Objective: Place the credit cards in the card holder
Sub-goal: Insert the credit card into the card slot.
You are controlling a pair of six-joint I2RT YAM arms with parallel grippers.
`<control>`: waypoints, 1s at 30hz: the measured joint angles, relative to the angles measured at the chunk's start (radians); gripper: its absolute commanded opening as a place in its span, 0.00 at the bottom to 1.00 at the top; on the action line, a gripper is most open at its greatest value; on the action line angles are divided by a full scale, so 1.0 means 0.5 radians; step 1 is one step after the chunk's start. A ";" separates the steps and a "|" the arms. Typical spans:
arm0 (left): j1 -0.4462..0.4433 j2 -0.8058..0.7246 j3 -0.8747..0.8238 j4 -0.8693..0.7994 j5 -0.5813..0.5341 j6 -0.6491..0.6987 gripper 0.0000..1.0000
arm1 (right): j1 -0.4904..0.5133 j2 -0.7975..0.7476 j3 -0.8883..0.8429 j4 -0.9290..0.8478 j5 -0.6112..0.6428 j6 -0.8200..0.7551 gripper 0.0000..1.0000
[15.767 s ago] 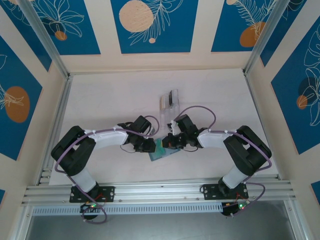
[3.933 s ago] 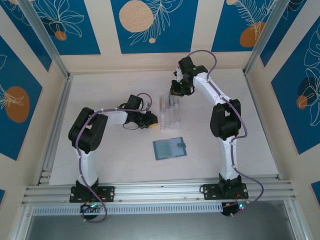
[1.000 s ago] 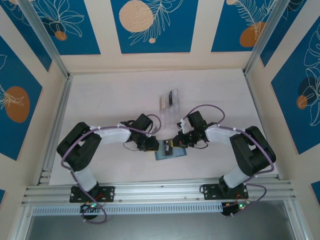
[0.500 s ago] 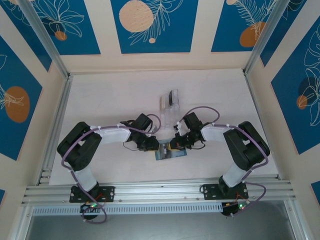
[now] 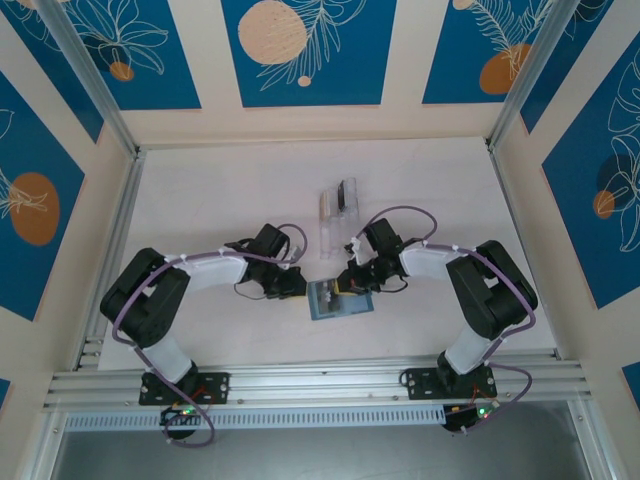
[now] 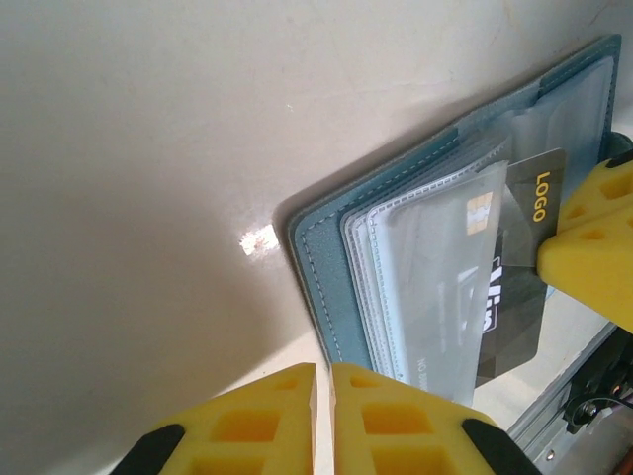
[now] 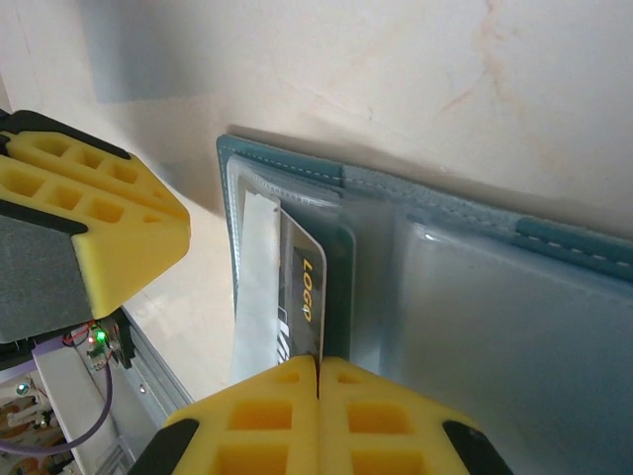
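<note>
R gripper [image 7: 318, 368] clamped on dark LOGO credit card [image 7: 301, 282], card's end among clear pockets of the open card holder [image 7: 465, 297]. Holder flat on table [image 5: 220, 200], 6 o'clock of acrylic rack [image 5: 337, 212]. L gripper [image 6: 322, 381] at holder's 9 o'clock, jaws pinched together, nothing btwn

The card holder [image 6: 315, 267] is slate-teal with pale stitching and milky clear pockets [image 7: 514, 327]. The card [image 7: 302, 287] looks dark grey, maybe black, with yellow "LOGO" letters. At 12 o'clock the wall panels [image 5: 340, 70] are blue with orange discs.
</note>
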 measured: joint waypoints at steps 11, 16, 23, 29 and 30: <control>0.002 0.116 0.000 0.063 0.033 -0.001 0.11 | 0.039 0.069 0.070 -0.058 0.021 -0.031 0.00; 0.002 0.134 0.000 0.076 0.068 -0.003 0.11 | 0.066 0.093 0.094 -0.056 0.033 -0.029 0.00; 0.002 0.135 0.001 0.076 0.068 -0.017 0.11 | 0.124 0.090 0.102 -0.035 0.069 0.037 0.02; 0.002 0.135 0.001 0.076 0.068 -0.016 0.11 | 0.165 0.040 0.101 -0.055 0.163 0.077 0.19; 0.002 0.135 0.001 0.076 0.068 -0.016 0.11 | 0.170 0.025 0.101 -0.066 0.183 0.079 0.24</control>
